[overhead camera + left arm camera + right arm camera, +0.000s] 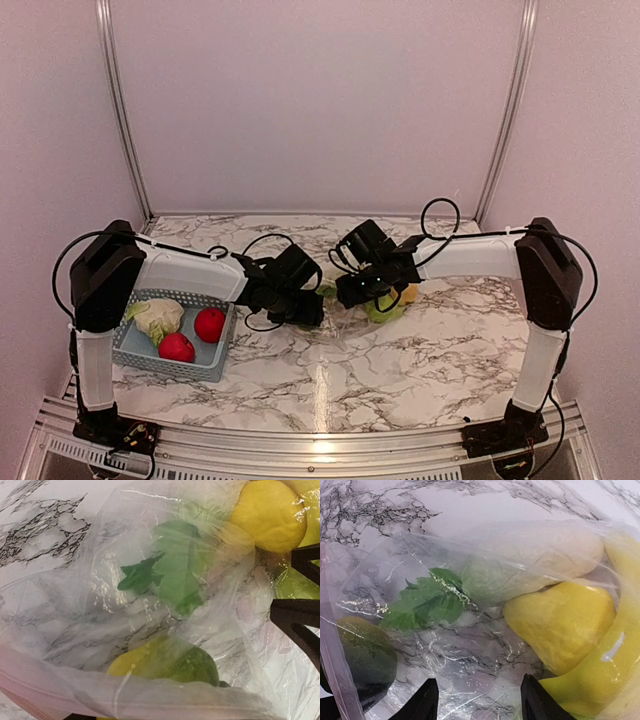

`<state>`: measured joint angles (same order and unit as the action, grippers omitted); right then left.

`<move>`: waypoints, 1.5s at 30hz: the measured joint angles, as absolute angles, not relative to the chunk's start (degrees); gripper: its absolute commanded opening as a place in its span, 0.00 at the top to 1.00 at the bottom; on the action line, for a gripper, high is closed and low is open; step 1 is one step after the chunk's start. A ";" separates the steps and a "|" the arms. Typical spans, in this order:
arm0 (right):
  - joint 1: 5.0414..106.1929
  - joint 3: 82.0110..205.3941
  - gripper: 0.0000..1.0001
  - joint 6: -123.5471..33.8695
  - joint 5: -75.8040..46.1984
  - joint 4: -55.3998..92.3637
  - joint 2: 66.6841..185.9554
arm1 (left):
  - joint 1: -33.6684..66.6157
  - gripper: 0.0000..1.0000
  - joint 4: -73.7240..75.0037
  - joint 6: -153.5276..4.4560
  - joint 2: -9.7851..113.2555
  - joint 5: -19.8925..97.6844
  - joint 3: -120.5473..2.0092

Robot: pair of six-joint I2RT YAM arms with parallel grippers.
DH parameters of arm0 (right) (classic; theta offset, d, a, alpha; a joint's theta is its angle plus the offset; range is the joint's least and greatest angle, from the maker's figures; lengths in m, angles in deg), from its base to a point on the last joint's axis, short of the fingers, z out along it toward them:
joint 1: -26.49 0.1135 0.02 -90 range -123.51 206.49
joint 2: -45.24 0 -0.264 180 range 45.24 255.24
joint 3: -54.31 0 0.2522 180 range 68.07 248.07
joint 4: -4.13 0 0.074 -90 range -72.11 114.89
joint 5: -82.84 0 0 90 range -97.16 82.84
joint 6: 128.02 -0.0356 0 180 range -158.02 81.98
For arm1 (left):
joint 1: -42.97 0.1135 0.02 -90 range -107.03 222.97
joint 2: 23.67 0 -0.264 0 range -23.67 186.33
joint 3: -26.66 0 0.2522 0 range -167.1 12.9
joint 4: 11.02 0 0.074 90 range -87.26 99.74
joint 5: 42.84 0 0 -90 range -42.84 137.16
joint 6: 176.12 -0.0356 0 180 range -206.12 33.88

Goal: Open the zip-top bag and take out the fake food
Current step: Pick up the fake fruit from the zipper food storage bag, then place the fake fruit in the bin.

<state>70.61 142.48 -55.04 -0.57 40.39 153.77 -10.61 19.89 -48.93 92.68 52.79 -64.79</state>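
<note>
The zip-top bag [470, 655] lies flat at the middle of the marble table [450, 350], between the two arms' tips, its clear film creased into fine, glossy wrinkles that catch the light and let the grey veining show through. The right gripper [479, 690] hangs over it with its two black, wedge-shaped fingers spread apart; film shows in the gap and nothing is pinched between them. The left gripper [305, 308] sits at the bag's left end, and its own camera shows its jaws open. Inside the bag a flat, jagged-edged green leaf [170, 575] rests near the middle. A lemon [270, 512], matte yellow with a pebbled skin, sits at one end beside a smooth, curved banana [600, 675] with a shiny highlight. A rounded pear [192, 665], yellow-green shading to dark green, lies near the thicker, pinkish-edged rim of the bag. A pale, smooth, oblong lump [540, 555] lies behind the lemon; what it is cannot be told. Well to the left stands a light blue lattice basket [170, 368], rectangular with perforated walls, holding a ruffled, pale green-white cabbage [160, 315] and two round, glossy red apples [210, 323], one just beside the other.
</note>
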 measured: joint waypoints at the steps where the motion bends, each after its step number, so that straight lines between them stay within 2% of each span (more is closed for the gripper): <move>1: 70.61 142.48 0.45 -55.13 -0.55 40.39 153.77 | -10.61 0.41 19.89 -49.10 92.68 52.79 -64.79; 6: 70.61 142.48 0.46 -55.54 -0.42 40.37 153.77 | -10.61 0.49 20.20 -49.30 92.66 53.27 -64.79; 12: 70.61 142.50 0.46 -55.78 -0.13 40.37 153.77 | -10.61 0.49 20.68 -49.19 91.07 54.25 -64.38; 18: 70.59 142.96 0.46 -56.02 0.30 40.37 153.77 | -10.61 0.49 20.94 -48.77 83.79 55.71 -61.29; 29: 70.56 143.22 0.46 -57.71 1.20 40.19 152.94 | -10.61 0.49 20.20 -44.47 67.51 58.32 -44.40; 36: 70.56 143.22 0.46 -58.65 1.24 40.17 150.91 | -9.78 0.49 21.99 -39.46 56.14 64.19 -38.93; 45: 70.56 140.16 0.46 -60.72 1.02 38.81 145.88 | 0.08 0.48 23.72 -35.59 47.55 67.67 -30.65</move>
